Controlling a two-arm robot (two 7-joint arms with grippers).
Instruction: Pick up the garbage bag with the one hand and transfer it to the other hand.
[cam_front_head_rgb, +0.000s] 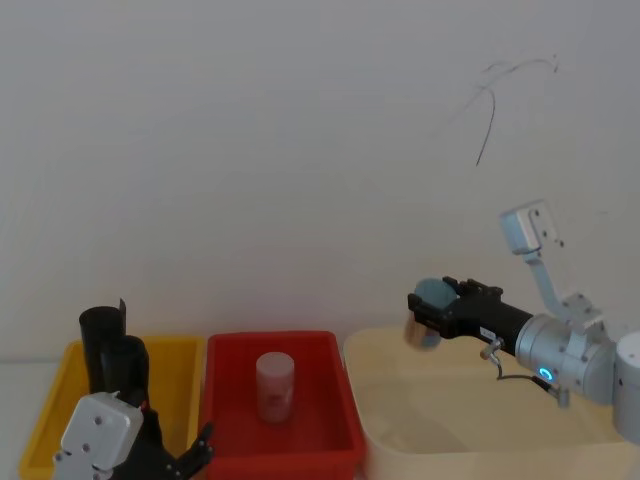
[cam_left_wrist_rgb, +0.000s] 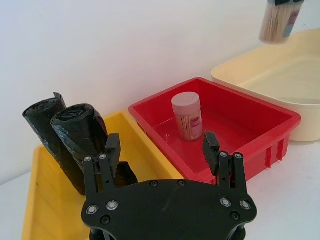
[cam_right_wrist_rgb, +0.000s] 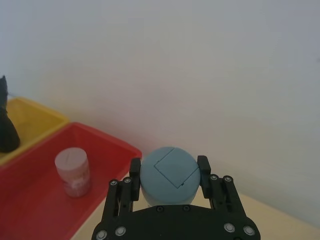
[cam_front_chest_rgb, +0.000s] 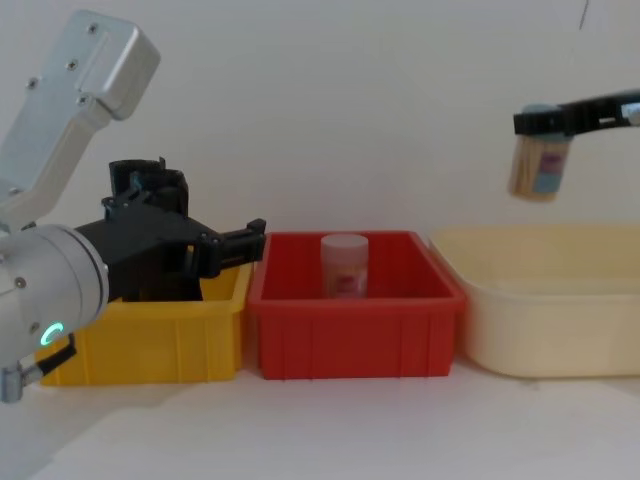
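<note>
Chest view, left to right: the left tool (cam_front_chest_rgb: 236, 244), on the arm with the green light ring (cam_front_chest_rgb: 48, 333), hovers over the yellow bin (cam_front_chest_rgb: 150, 340) at the left end of the table (cam_front_chest_rgb: 350, 430), its fingers spread wide and holding nothing. The left wrist view shows the garbage bag (cam_left_wrist_rgb: 42, 117), a glossy black roll with a loose flap at its top, standing upright in that yellow bin with a second black roll (cam_left_wrist_rgb: 80, 131) touching it, just beyond the open fingers. Next along, a red bin (cam_front_chest_rgb: 350, 310) holds an upright pink-capped jar (cam_front_chest_rgb: 344, 265). At the right, the right tool (cam_front_chest_rgb: 542, 120) is clamped on the blue-grey lid of a jar of sticks (cam_front_chest_rgb: 536, 172), held in the air above the cream tub (cam_front_chest_rgb: 550, 320), well apart from the garbage bag.
</note>
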